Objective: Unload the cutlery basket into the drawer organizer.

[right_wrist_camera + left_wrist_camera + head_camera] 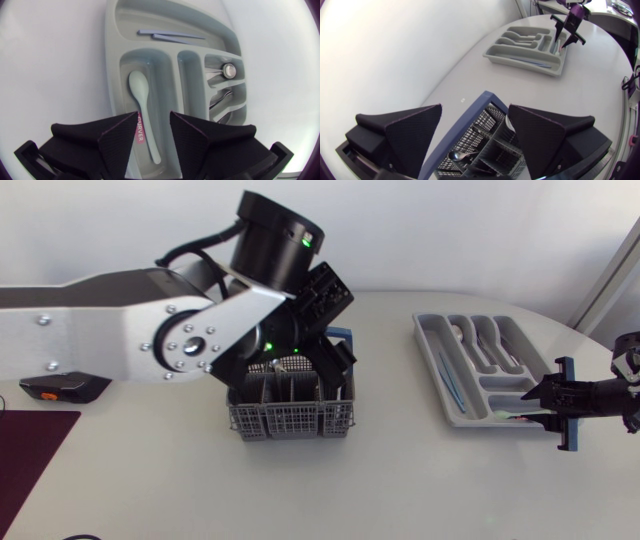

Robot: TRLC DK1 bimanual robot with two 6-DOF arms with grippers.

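Two pincers, both open. The left pincer (475, 112) hangs over the basket (465, 119); a metal spoon (459, 156) lies just below, between its spread fingers, with the handle's line unclear. That arm is far nearer. The right pincer (153, 119) stands over the organizer (112, 75), where a pale spoon (141, 97) lies pointing straight ahead of it.

My left arm (120, 315) hides the rear of the cutlery basket (290, 420) at frame centre; I cannot make out its contents.
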